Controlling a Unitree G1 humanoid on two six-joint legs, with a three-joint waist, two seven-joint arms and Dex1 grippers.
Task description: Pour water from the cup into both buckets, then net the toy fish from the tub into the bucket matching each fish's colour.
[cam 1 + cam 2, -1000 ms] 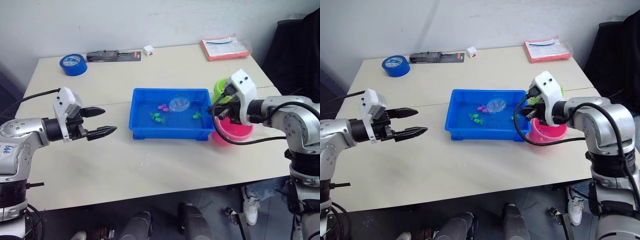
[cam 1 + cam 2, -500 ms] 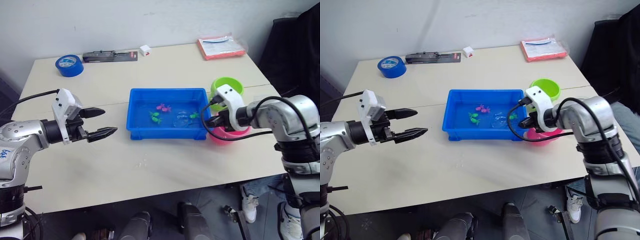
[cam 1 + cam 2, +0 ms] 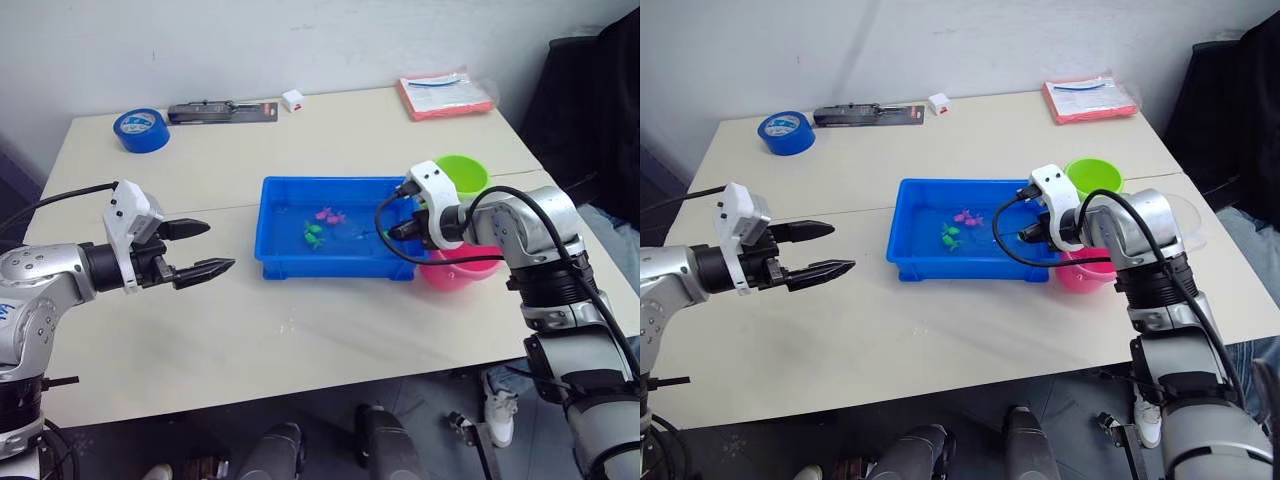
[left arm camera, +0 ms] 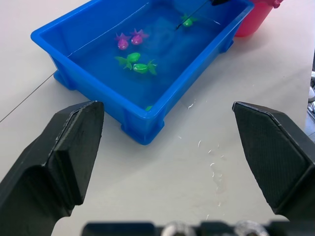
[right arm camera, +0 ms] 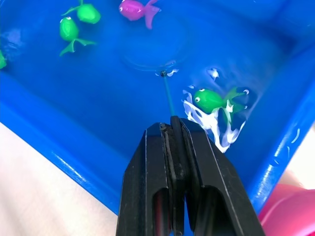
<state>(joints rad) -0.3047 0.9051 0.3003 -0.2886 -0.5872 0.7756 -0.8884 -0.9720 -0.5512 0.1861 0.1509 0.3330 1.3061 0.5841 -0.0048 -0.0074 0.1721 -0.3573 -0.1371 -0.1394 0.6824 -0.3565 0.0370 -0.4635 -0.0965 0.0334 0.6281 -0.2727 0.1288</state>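
The right gripper (image 5: 173, 129), clenched on the net (image 5: 156, 49), holds its sunken hoop just upper-left of a green fish (image 5: 210, 100).

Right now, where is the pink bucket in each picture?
Left eye view: the pink bucket sits at the right end of the blue tub, nearer than the green bucket.
Right eye view: the pink bucket is again right of the tub.
Left wrist view: the pink bucket is just past the tub's far corner.
Right wrist view: the pink bucket is beside the tub's corner.
Shared landmark: the blue tub.
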